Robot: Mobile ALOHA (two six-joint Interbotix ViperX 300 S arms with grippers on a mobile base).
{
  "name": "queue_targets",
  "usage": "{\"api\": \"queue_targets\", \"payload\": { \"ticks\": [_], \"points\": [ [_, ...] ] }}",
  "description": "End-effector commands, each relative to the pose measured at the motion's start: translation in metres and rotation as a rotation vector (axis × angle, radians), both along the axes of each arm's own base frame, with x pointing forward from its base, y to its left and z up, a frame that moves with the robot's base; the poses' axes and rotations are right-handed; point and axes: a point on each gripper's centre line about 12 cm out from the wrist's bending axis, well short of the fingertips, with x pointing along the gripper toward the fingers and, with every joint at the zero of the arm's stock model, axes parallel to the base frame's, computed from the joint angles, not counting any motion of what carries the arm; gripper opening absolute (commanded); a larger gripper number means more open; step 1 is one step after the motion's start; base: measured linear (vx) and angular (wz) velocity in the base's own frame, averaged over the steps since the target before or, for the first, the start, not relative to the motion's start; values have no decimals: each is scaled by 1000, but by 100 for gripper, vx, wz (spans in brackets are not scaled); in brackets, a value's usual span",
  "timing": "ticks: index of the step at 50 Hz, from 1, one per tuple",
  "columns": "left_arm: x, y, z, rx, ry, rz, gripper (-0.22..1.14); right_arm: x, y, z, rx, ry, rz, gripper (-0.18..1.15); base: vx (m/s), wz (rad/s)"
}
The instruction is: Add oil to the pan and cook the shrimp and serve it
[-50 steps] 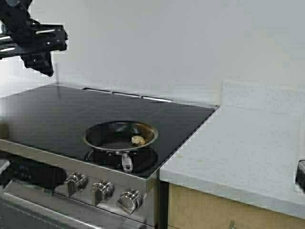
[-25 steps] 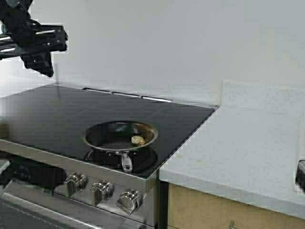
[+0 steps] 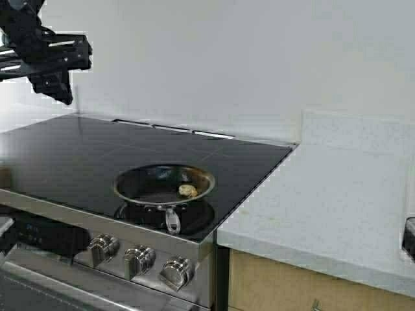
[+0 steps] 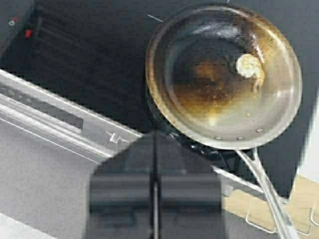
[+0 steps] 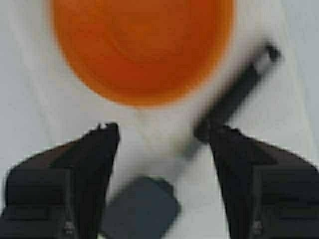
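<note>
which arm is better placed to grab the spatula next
Right. Its open tool hangs straight over the dark spatula beside the orange bowl. The left tool is shut, up over the stove, looking down at the pan.

High view: above, looking forward-down over stove (image 3: 97, 155) and desk (image 3: 337, 207). Left wrist: slanting down at pan (image 4: 224, 74), shared with high. Right wrist: close above orange bowl (image 5: 144, 45).

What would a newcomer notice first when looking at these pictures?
First, the pan at the front of the black stovetop, with one small golden shrimp inside. Next, the left gripper, shut, raised high over the stove. In the right wrist view, the open right gripper hangs over a black spatula beside an orange bowl.
</note>
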Motion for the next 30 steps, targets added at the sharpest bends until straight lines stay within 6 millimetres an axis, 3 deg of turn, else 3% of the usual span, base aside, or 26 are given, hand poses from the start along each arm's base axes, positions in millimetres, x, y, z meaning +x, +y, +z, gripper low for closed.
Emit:
{"api": "queue_targets", "payload": {
  "ticks": [1,8,15,30],
  "points": [
    [3,-1,6,-4,-20,-2,2,7,18,68,-130,-186,30,67,0,0],
    [3,-1,6,-5,-22,-2,2,1,41,110,-200,-300,62,32,0,0],
    [3,-1,6,-6,-22,-1,2,-5,76,138,-248,-391,129,1,0,0],
    [4,-1,7,-5,-24,-2,2,-25,186,166,-285,-608,366,6,0,0]
  ]
}}
